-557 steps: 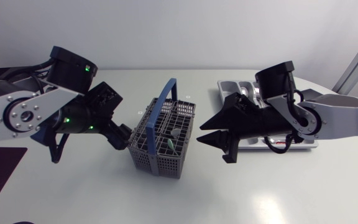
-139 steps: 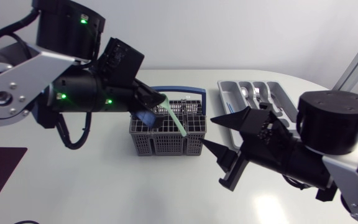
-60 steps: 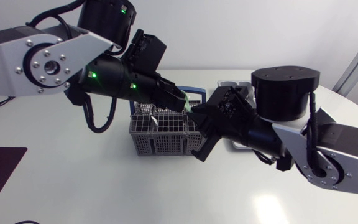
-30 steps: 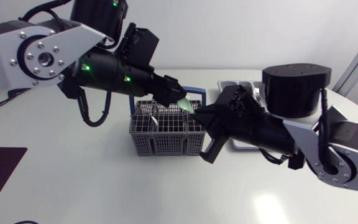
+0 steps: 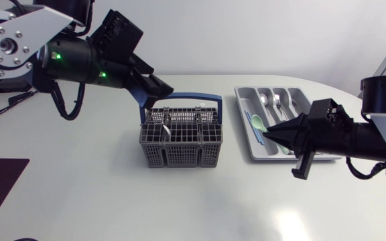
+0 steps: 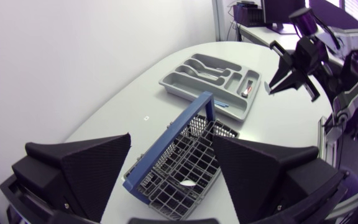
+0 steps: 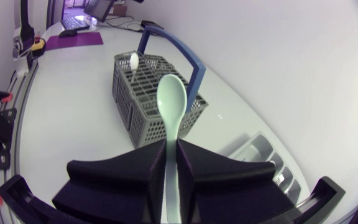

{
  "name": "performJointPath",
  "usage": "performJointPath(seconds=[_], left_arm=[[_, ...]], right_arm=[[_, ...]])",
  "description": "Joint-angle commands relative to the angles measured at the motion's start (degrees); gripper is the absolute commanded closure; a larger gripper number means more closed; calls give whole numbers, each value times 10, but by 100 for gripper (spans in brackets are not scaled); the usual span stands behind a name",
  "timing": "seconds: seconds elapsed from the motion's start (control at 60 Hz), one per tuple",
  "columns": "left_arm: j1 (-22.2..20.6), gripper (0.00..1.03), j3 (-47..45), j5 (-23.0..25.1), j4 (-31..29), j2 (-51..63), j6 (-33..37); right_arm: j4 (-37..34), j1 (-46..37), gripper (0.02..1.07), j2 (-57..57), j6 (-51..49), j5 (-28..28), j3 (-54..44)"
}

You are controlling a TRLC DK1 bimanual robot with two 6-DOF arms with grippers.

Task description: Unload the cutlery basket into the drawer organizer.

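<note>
Handed over — our right hand point(image 7: 171, 146) now clamps the spoon point(image 7: 171, 99), seemingly above the organizer point(image 5: 241, 107), ready to drop; left hand point(image 6: 171, 138) open.

The left gripper point(image 6: 171, 138) hangs over the table point(image 6: 123, 106), its fingers point(image 6: 82, 165) spread wide with nothing held. Ahead, framed between their tips, stands the basket point(image 6: 197, 149), its blue handle point(image 6: 168, 140) raised and a white spoon point(image 6: 188, 183) inside. Beyond it, nearer the table's far edge, lies the tray point(image 6: 179, 81) with cutlery. The right gripper point(image 6: 277, 78) hovers just past the tray.
</note>
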Motion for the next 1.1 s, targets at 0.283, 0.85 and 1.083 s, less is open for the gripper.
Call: performJointPath(seconds=[0.283, 0.85, 1.083], left_arm=[[-47, 6, -72, -61, -6, -8, 242], [-54, 7, -68, -61, -17, 49, 433], [-56, 7, -40, -61, -44, 79, 462]], right_arm=[[-178, -142, 101, 183, -366, -30, 97], [-277, -222, 101, 409, -603, 53, 291], [-254, -225, 98, 454, -620, 111, 321]])
